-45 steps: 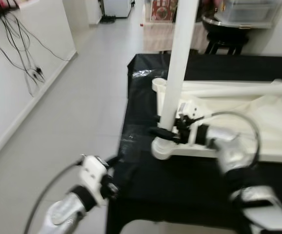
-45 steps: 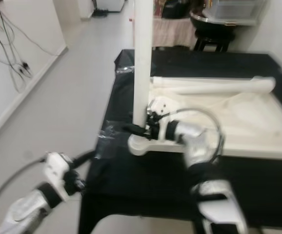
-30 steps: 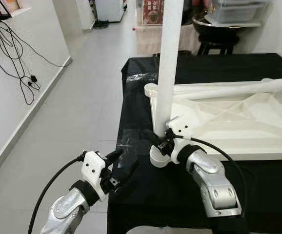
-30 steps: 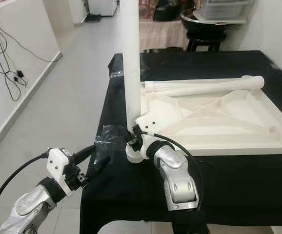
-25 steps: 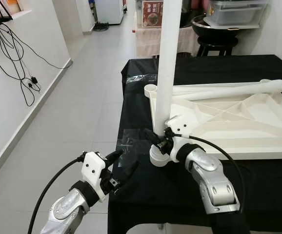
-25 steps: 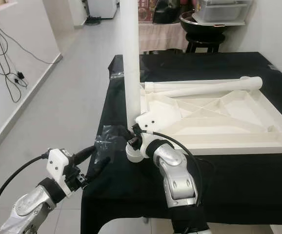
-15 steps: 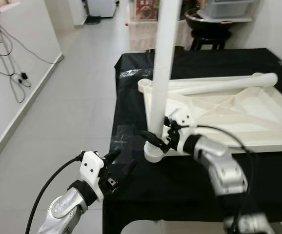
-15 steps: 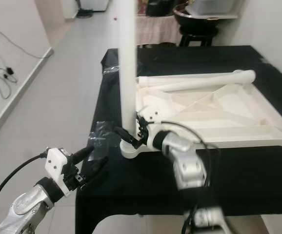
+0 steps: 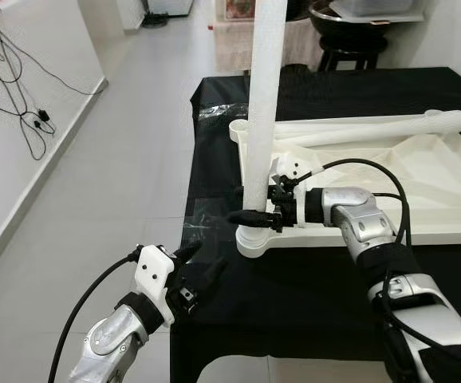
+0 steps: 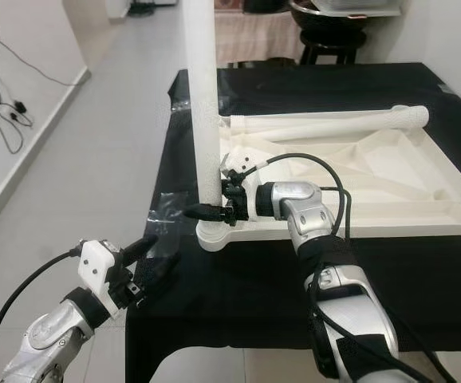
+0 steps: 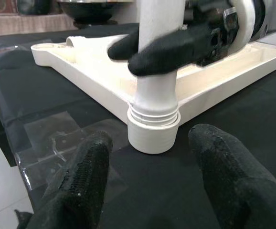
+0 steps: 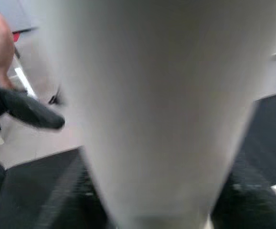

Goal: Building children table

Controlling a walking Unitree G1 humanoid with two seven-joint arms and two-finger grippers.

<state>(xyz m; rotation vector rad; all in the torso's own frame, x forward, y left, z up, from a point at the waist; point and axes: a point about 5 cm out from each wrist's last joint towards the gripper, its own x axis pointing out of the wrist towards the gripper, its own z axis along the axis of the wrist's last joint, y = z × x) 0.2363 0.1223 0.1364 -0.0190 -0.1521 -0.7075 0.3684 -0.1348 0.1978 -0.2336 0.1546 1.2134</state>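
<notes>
While the right gripper point(image 9: 250, 216) clamps the upright white leg point(image 9: 262, 112) seated in the tabletop's corner socket point(image 9: 256, 238), the left gripper point(image 9: 202, 270) hangs spread apart nearby.

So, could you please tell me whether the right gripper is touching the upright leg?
Touching. In the left wrist view the right gripper has its black fingers wrapped against the upright leg, just above the corner socket, with no gap.
</notes>
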